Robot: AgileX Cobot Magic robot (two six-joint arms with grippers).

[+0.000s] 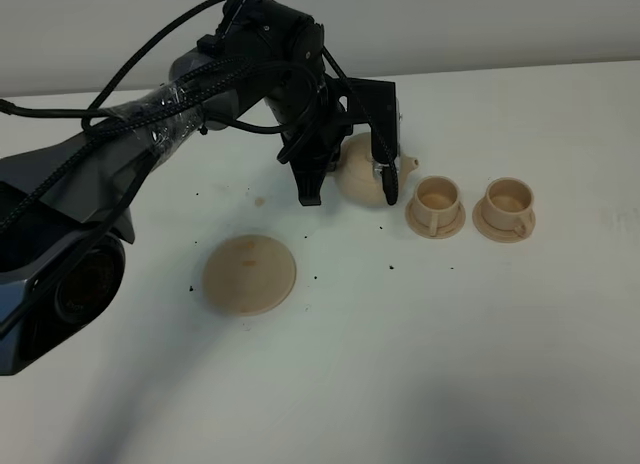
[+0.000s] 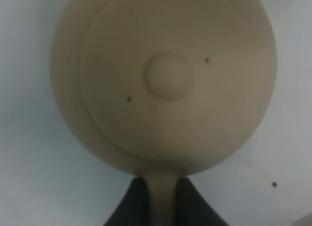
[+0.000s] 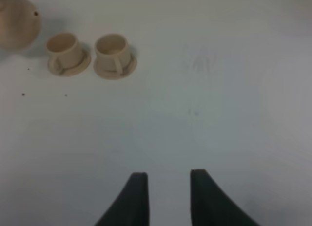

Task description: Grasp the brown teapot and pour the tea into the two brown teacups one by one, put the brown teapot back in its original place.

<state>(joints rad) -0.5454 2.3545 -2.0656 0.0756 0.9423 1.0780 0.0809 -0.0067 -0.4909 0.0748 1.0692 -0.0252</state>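
The brown teapot point(image 1: 360, 174) is away from its flat round saucer point(image 1: 249, 274), the original place, and sits just left of the two brown teacups. Its spout points at the nearer teacup point(image 1: 437, 196); the other teacup point(image 1: 508, 199) stands to the right of that one. My left gripper point(image 1: 325, 172) is shut on the teapot's loop handle. In the left wrist view the lid and knob point(image 2: 168, 75) fill the frame, and the dark fingers point(image 2: 131, 206) pinch the handle point(image 2: 161, 197). My right gripper point(image 3: 168, 197) hangs open over bare table. The right wrist view also shows the teapot point(image 3: 17, 21) and both teacups point(image 3: 63, 48) point(image 3: 112, 49).
The white table point(image 1: 400, 364) carries a few small dark specks around the saucer and cups. The left arm's dark body and cables point(image 1: 150, 124) stretch over the table's back left. Each cup stands on its own little saucer.
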